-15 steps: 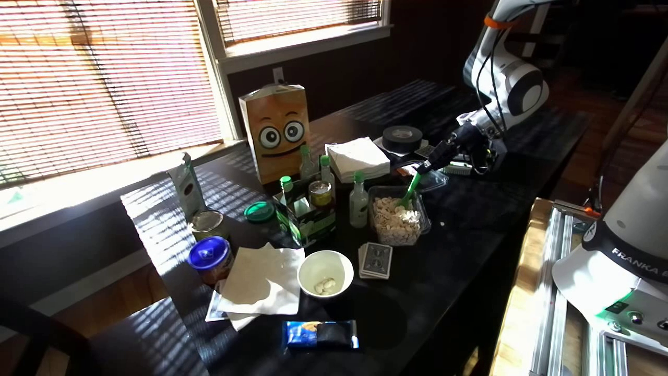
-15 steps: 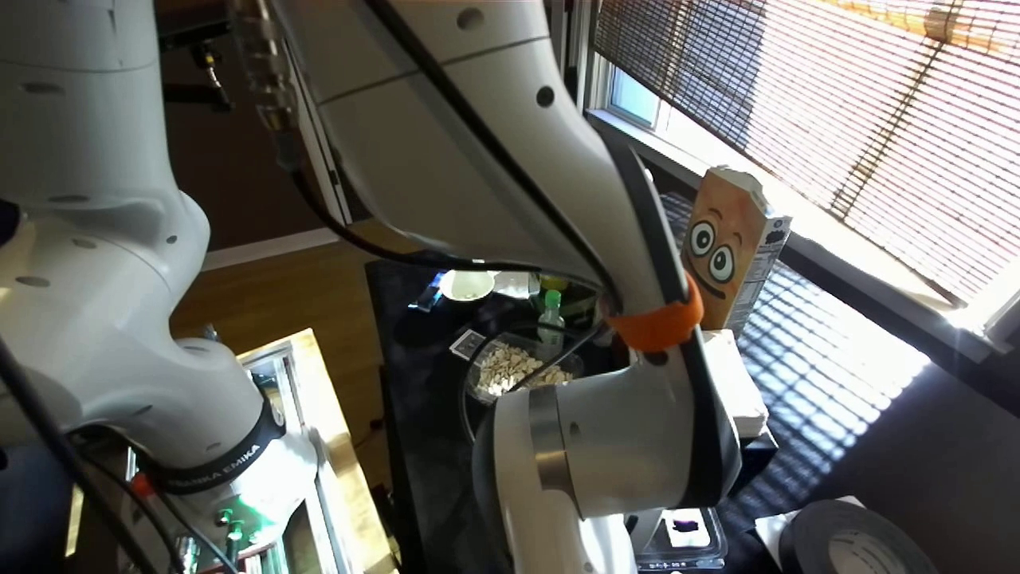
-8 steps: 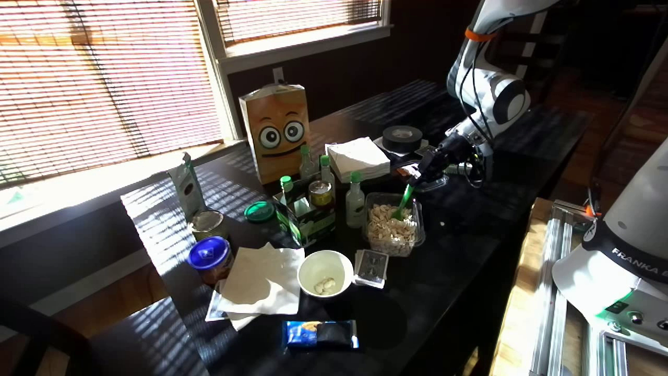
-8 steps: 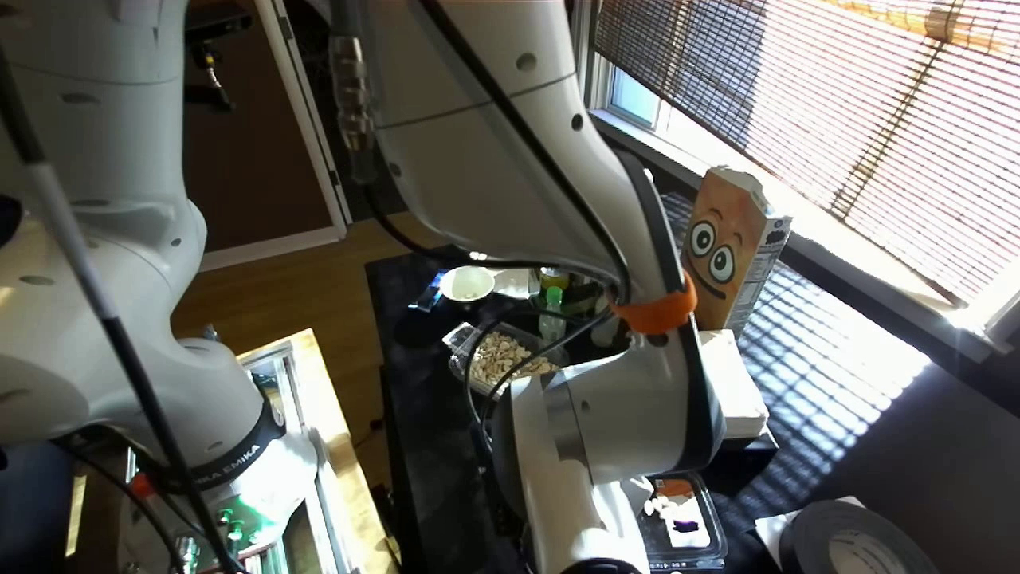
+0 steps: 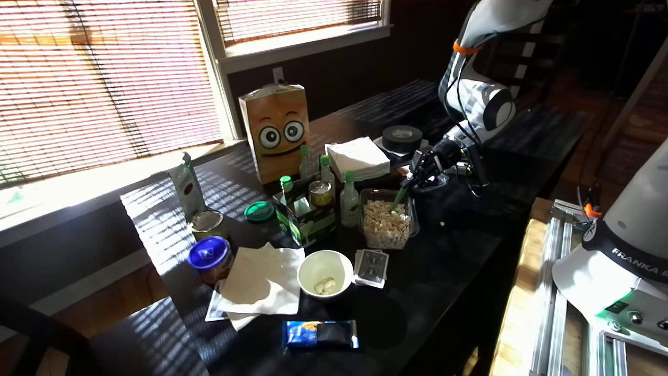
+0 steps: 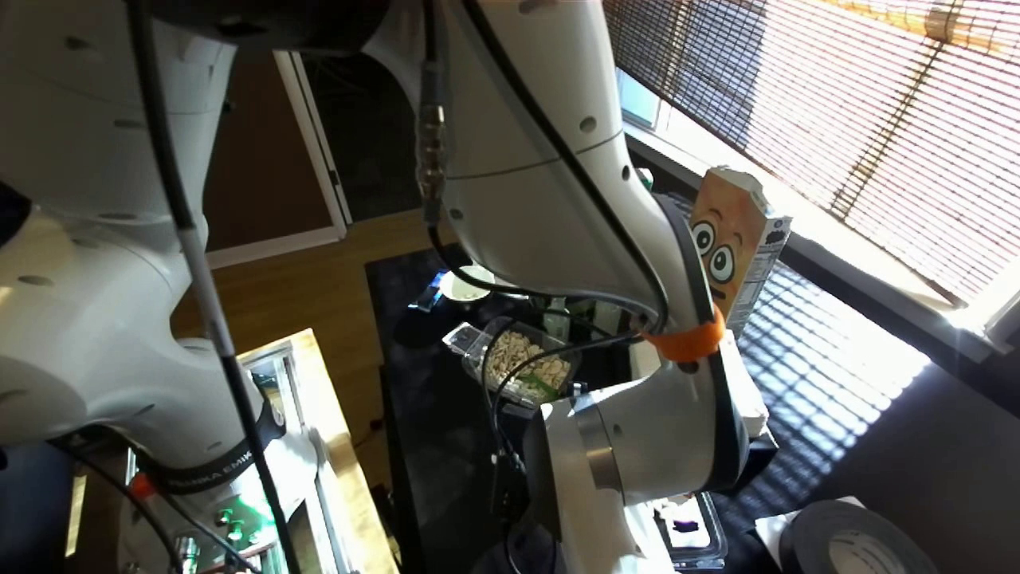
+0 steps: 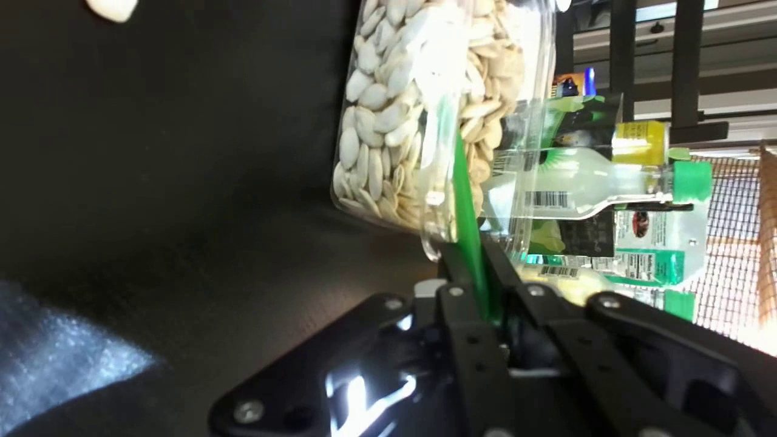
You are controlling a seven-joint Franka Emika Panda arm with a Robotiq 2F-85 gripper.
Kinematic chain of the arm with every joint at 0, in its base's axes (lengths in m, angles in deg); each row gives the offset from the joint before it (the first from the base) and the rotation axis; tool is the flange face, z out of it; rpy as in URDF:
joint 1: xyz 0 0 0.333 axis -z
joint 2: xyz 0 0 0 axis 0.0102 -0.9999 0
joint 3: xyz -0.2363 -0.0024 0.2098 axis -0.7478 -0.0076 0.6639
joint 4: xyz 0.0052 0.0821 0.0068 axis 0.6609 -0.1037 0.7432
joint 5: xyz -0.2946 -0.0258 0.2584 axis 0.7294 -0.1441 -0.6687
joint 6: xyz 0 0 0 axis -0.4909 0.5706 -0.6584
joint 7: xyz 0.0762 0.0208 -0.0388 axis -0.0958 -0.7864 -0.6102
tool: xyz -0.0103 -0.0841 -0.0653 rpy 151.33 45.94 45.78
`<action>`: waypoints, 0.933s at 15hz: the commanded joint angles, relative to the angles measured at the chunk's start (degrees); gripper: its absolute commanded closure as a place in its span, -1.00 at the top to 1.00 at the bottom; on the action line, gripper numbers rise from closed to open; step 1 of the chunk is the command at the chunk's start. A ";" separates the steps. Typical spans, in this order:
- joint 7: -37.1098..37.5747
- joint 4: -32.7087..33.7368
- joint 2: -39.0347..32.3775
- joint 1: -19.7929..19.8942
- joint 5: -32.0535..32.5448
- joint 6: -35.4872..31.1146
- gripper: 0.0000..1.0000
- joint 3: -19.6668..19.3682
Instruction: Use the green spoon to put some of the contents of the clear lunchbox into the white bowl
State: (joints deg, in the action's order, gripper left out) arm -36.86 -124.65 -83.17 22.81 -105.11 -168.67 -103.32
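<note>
The clear lunchbox (image 5: 415, 218) holds pale tan seeds and stands on the dark table. It also shows in an exterior view (image 6: 476, 360) behind cables and in the wrist view (image 7: 527, 164). My gripper (image 5: 408, 183), also in the wrist view (image 7: 472, 254), is shut on the green spoon (image 7: 466, 218) at the box's near rim. The spoon (image 5: 400, 198) slants over the rim; its scoop end is among the seeds and not clearly visible. The white bowl (image 5: 313, 263) with a few seeds inside stands apart from the box, and also shows in an exterior view (image 6: 462, 288).
A clear bottle with green cap (image 5: 349, 204) stands close beside the lunchbox. A card deck (image 5: 371, 267) lies between box and bowl. A bottle carrier (image 5: 313, 228), napkins (image 5: 359, 161), a blue snack packet (image 5: 321, 334) and a loose seed (image 5: 442, 224) are on the table.
In the exterior view of the table, gripper and spoon have moved left and lower. The lunchbox and the bottle have shifted left. The card deck has slid nearer the bowl.
</note>
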 commanded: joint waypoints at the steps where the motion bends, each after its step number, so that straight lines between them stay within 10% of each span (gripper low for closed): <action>1: 4.67 4.30 -4.41 1.60 1.42 3.42 -0.95 0.35; 14: 4.15 6.01 -4.09 5.27 5.17 12.20 -0.95 -0.84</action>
State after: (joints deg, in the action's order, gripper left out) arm -31.14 -119.44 -87.15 26.90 -102.09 -159.54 -104.12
